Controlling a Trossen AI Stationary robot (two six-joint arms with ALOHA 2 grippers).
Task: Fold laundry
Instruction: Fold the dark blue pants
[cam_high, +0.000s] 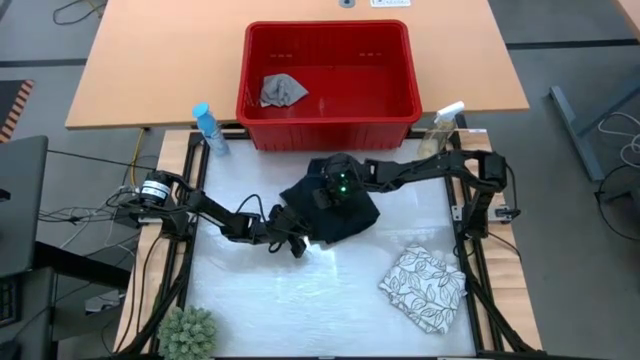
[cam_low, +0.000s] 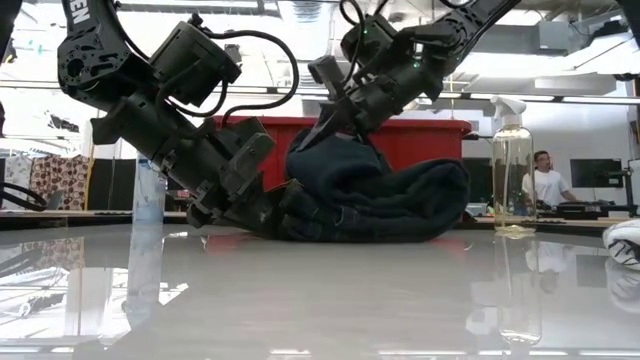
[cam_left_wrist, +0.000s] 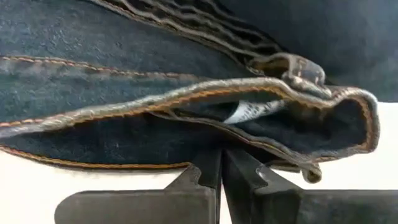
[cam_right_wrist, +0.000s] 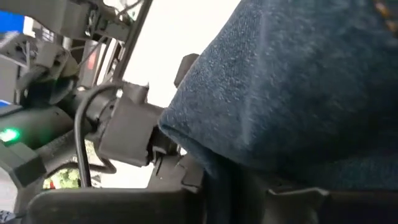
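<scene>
The dark blue jeans lie bunched in a folded heap at the middle of the table, their underside on the tabletop. My left gripper is low at the heap's near-left edge and shut on it. My right gripper sits on top of the heap and is shut on a raised fold. The white leaf-print cloth rests folded near the table's right near corner. The small grey cloth lies inside the red basket. My left gripper pinches the jeans' stitched edge by the waistband between its two fingers. It comes in slanting down from the table's left. That edge stays low at the tabletop. My right gripper pinches a fold on top of the heap, slanting down from the far right. The fold is pulled up into a peak while the rest of the jeans stays on the table.
The red basket stands just beyond the table's far edge. A blue spray bottle is at the far left corner, a clear spray bottle at the far right. A green plant sits at the near left corner.
</scene>
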